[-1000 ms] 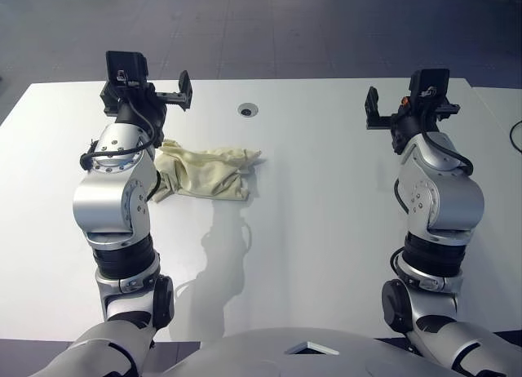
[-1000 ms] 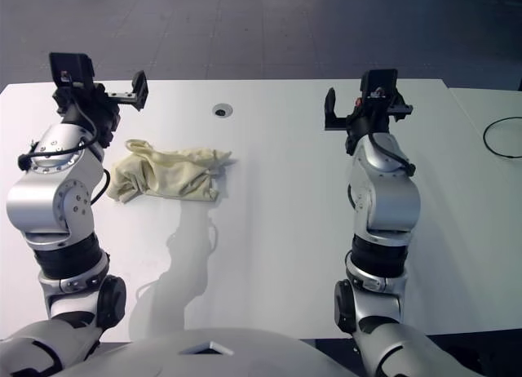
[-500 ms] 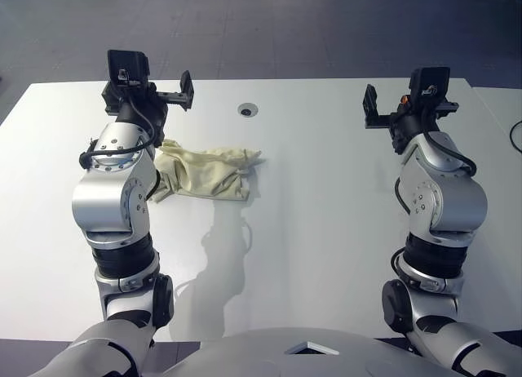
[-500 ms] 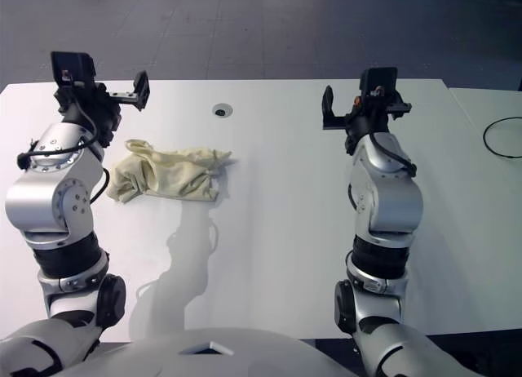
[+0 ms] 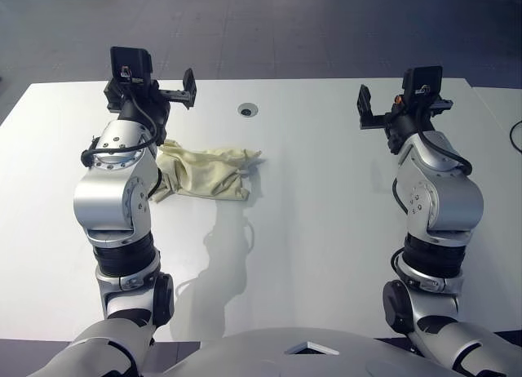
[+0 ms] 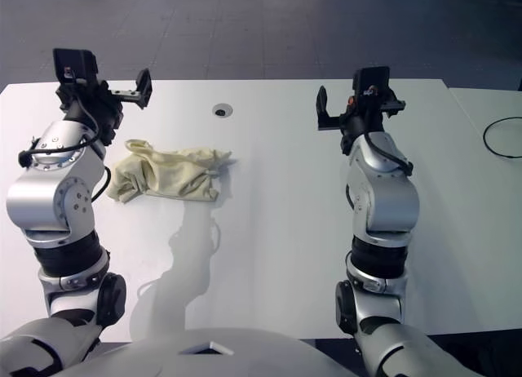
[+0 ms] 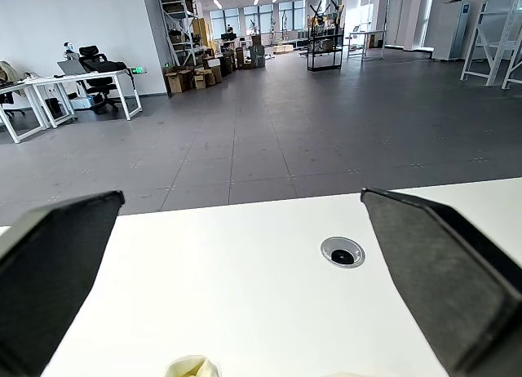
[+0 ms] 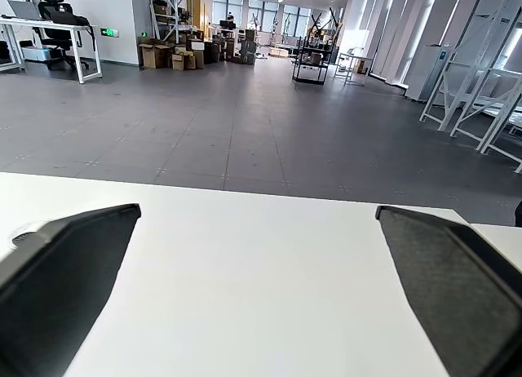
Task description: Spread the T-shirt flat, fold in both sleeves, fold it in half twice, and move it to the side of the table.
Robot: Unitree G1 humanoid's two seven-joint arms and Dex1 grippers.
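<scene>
The T-shirt is a pale yellow crumpled heap on the white table, left of centre, partly behind my left forearm. My left gripper is raised over the table's far left, just beyond the shirt, its fingers wide open and holding nothing. In the left wrist view a small bit of the T-shirt shows below the open left gripper. My right gripper hangs open and holding nothing over the far right of the table, well away from the shirt. The right wrist view shows the right gripper spread over bare tabletop.
A round cable grommet sits in the table near the far edge, between the arms. A black cable loop lies on a neighbouring surface to the right. Beyond the table's far edge is open grey floor.
My right gripper has shifted slightly toward the table's middle. The left gripper has edged a little to the right. The T-shirt has not moved.
</scene>
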